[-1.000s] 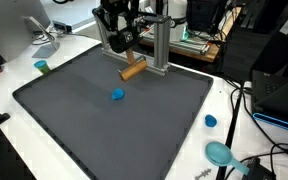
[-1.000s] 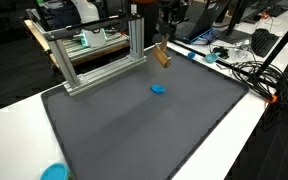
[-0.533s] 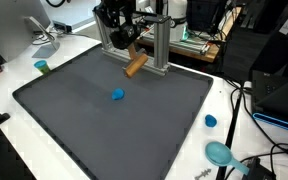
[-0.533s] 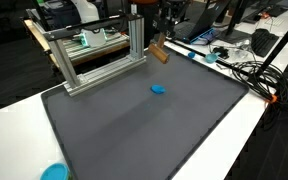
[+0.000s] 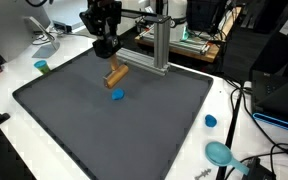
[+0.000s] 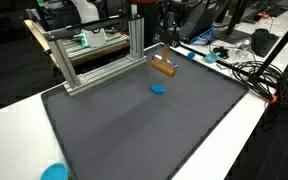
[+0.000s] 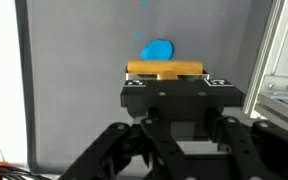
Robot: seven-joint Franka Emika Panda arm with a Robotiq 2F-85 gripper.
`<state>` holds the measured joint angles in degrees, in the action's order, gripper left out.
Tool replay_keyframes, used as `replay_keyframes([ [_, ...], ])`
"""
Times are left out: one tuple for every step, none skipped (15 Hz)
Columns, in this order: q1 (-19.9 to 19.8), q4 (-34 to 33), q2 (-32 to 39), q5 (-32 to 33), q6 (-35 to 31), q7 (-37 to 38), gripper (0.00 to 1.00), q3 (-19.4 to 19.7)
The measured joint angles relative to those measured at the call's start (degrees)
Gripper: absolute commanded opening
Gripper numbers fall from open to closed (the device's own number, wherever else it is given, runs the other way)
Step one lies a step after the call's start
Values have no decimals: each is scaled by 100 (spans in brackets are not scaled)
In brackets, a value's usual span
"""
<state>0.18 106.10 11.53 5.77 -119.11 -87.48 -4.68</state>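
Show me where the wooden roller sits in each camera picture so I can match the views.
In an exterior view: wooden roller left of centre in the upper half, tilted, just above the blue piece.
In an exterior view: wooden roller right of centre, up high, beyond the blue piece.
Wrist view: wooden roller at centre, lying level, just below the blue piece.
Shared landmark: the blue piece on the dark mat.
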Motion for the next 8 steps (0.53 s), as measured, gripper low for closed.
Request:
replay_keyframes([
  [-36,39,28,-32,5,-219,22,0],
  [-73,69,65,-53,15,-458,22,0],
  [-107,92,103,-56,16,-665,22,2],
  [-140,116,140,-56,8,-828,47,9],
  [-175,139,170,-130,-19,-920,47,15],
  [-209,151,188,-209,-45,-988,47,16],
  [-227,155,192,-243,-50,-1014,22,16],
  [-232,155,190,-250,-51,-1017,22,16],
])
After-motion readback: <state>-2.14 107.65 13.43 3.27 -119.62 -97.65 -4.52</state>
